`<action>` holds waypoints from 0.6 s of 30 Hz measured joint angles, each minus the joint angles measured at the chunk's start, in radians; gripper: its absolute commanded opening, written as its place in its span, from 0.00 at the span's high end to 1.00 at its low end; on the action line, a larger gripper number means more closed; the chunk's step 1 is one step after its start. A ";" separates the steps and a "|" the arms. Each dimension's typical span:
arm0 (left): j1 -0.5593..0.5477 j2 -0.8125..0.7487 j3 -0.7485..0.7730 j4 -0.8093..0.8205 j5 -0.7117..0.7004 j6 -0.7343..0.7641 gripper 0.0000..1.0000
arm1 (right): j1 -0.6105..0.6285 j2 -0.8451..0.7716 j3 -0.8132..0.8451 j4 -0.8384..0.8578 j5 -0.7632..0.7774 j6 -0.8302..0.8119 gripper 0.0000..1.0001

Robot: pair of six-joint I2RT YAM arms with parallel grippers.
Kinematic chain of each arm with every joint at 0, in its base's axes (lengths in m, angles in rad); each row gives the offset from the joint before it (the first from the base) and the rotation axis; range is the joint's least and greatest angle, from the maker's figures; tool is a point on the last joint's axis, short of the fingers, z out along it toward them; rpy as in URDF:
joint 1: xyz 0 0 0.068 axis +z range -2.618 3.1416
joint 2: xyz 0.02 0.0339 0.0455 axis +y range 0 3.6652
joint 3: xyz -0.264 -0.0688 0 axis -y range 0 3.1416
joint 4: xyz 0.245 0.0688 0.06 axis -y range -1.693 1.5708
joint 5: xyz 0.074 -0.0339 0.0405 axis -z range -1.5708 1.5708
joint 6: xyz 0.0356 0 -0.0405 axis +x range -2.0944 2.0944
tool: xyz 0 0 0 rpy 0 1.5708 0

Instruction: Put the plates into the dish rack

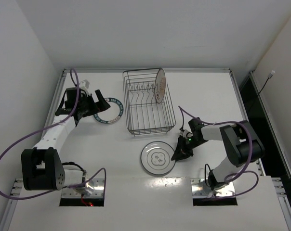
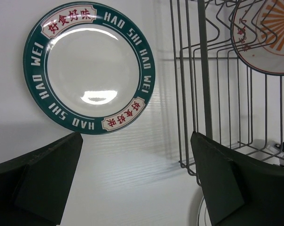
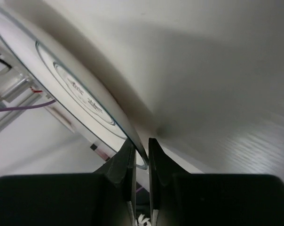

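Observation:
The grey-rimmed plate (image 1: pixel 156 157) lies near the table's front centre. My right gripper (image 1: pixel 179 153) is at its right edge, and in the right wrist view the fingers (image 3: pixel 128 157) are shut on the rim of this plate (image 3: pixel 76 94). The teal-rimmed plate (image 1: pixel 109 111) lies flat left of the dish rack (image 1: pixel 148 103). My left gripper (image 1: pixel 99 103) is open and empty at its left side; in the left wrist view the plate (image 2: pixel 88 66) sits beyond the spread fingers (image 2: pixel 48 179). The orange-centred plate (image 1: pixel 160 85) stands upright in the rack's far right part.
The rack's wire wall (image 2: pixel 203 84) stands close to my left gripper's right finger, with the orange plate (image 2: pixel 269 33) behind it. White walls enclose the table on three sides. Purple cables loop from both arms.

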 measured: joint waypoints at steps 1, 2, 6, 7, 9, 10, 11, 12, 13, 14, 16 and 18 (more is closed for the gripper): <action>0.000 0.003 0.000 -0.002 0.000 0.001 0.00 | 0.002 0.000 0.003 0.001 -0.003 -0.008 1.00; 0.000 0.003 0.000 -0.003 -0.001 0.001 0.00 | 0.004 -0.001 0.007 0.000 -0.012 -0.012 1.00; 0.000 0.003 0.000 -0.003 -0.009 0.001 0.00 | 0.019 -0.044 0.014 -0.013 0.015 -0.023 1.00; 0.000 0.003 0.000 -0.003 -0.012 0.001 0.00 | 0.027 -0.072 0.014 -0.024 0.029 -0.023 1.00; 0.000 0.003 0.000 -0.004 -0.019 0.001 0.00 | 0.047 -0.154 0.013 -0.054 0.058 -0.023 1.00; 0.000 0.003 0.000 -0.005 -0.023 0.001 0.00 | 0.058 -0.205 0.012 -0.071 0.076 -0.020 1.00; 0.000 0.003 0.000 -0.006 -0.027 0.001 0.00 | 0.070 -0.259 0.012 -0.092 0.096 -0.015 1.00; 0.000 0.003 0.000 -0.008 -0.032 0.001 0.00 | 0.080 -0.313 0.013 -0.116 0.117 -0.011 1.00; 0.000 0.003 0.000 -0.009 -0.042 0.001 0.00 | 0.090 -0.384 0.014 -0.150 0.145 -0.005 1.00; 0.000 0.003 0.000 -0.011 -0.057 0.001 0.00 | 0.098 -0.459 0.023 -0.197 0.179 0.002 1.00; 0.000 0.002 0.000 -0.018 -0.088 0.001 0.00 | 0.104 -0.597 0.074 -0.304 0.251 0.011 1.00; 0.000 -0.001 0.000 -0.029 -0.120 0.000 0.00 | 0.105 -0.691 0.160 -0.397 0.317 0.019 1.00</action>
